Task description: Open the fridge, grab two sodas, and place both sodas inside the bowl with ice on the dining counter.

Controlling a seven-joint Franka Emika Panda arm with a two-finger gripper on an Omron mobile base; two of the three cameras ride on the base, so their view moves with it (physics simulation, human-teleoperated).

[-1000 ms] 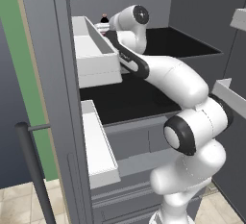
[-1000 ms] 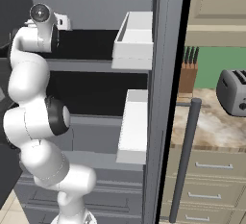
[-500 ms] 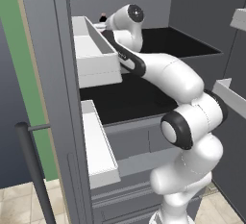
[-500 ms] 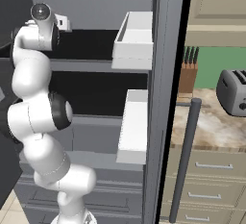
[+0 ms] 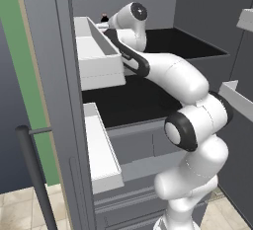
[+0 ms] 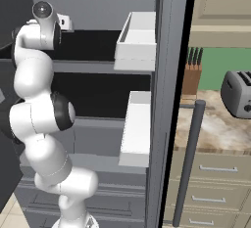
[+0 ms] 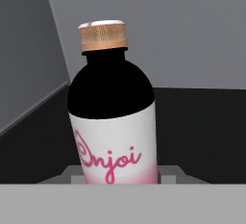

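Grey fridge (image 5: 59, 100) stands open, its upper black shelf holding a dark bottle (image 7: 113, 117) at twelve o'clock between the jaws, whose grip I cannot tell; both sodas remain undelivered.

The tall grey fridge (image 5: 49, 76) stands open, its black shelves and white door bins exposed. On the upper black shelf stands a dark bottle (image 7: 113, 117) with a tan ribbed cap and a white label in pink script, tilted slightly in the hand view.
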